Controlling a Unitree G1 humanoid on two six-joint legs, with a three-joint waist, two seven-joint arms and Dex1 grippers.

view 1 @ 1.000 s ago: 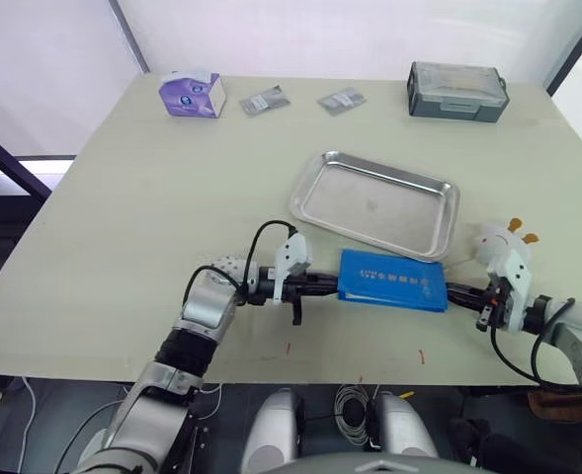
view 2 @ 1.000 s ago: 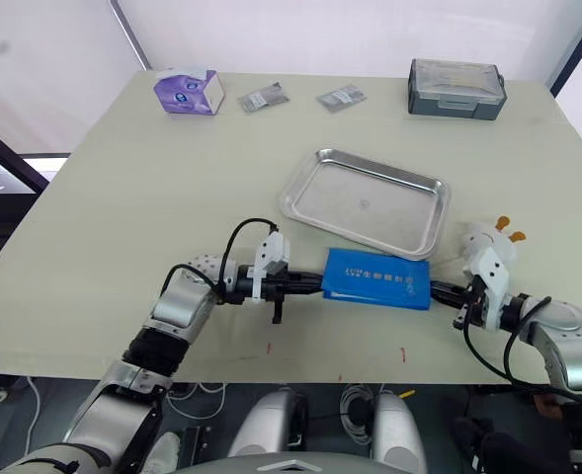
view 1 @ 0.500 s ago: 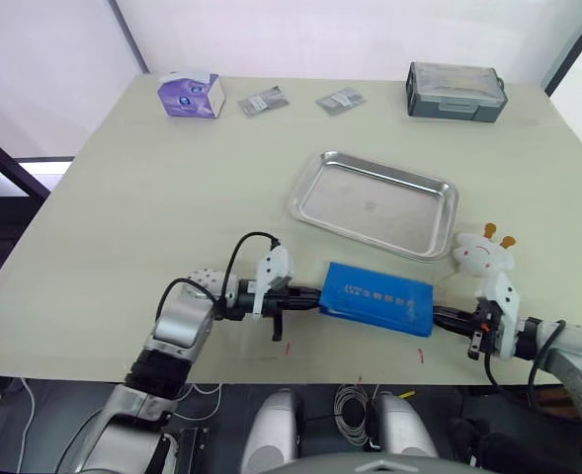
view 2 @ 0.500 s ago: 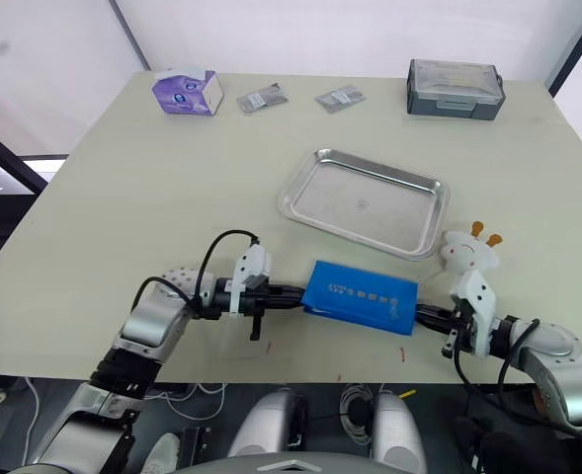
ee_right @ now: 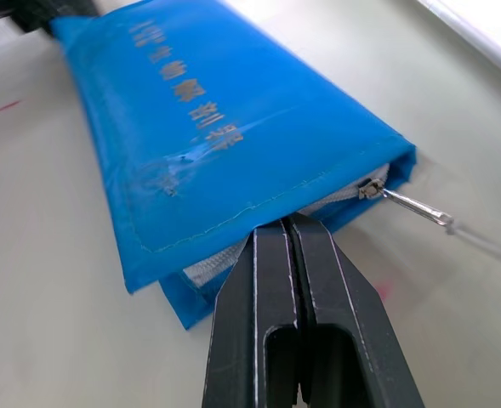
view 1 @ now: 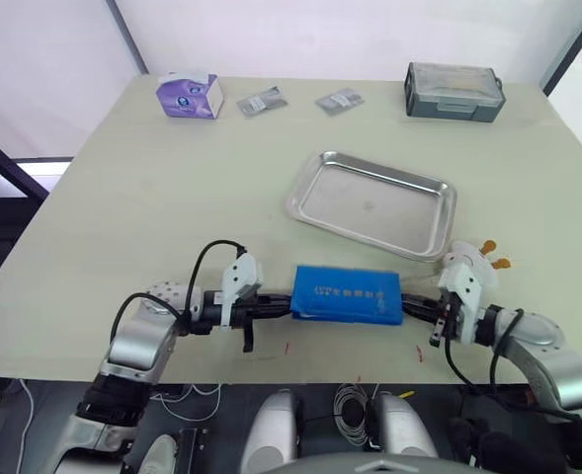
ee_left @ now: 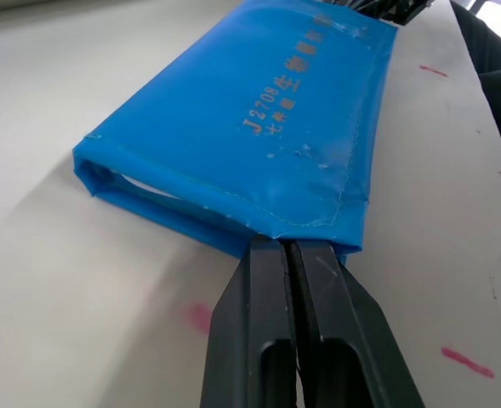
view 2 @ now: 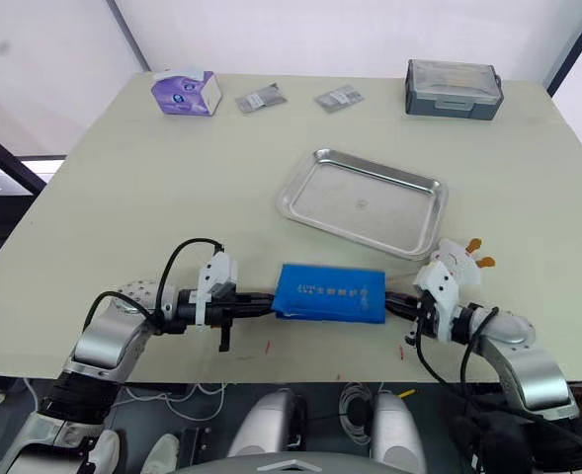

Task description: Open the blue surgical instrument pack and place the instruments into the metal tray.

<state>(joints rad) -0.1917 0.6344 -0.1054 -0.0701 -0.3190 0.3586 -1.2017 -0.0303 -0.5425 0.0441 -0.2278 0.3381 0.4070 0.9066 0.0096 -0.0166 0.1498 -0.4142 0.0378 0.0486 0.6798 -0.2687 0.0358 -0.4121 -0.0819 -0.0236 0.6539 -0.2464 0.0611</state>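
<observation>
Jaws pressed together, the left gripper (ee_left: 286, 245) and right gripper (ee_right: 289, 223) pinch opposite ends of the flat, stitched blue surgical instrument pack (view 1: 347, 293), zipped, lying on the matte table (view 1: 152, 197) near the shiny, round-cornered metal tray (view 1: 310, 180).

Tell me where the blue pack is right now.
In the left eye view, the blue surgical instrument pack lies closed near the table's front edge, between both grippers, just in front of the metal tray.
</observation>
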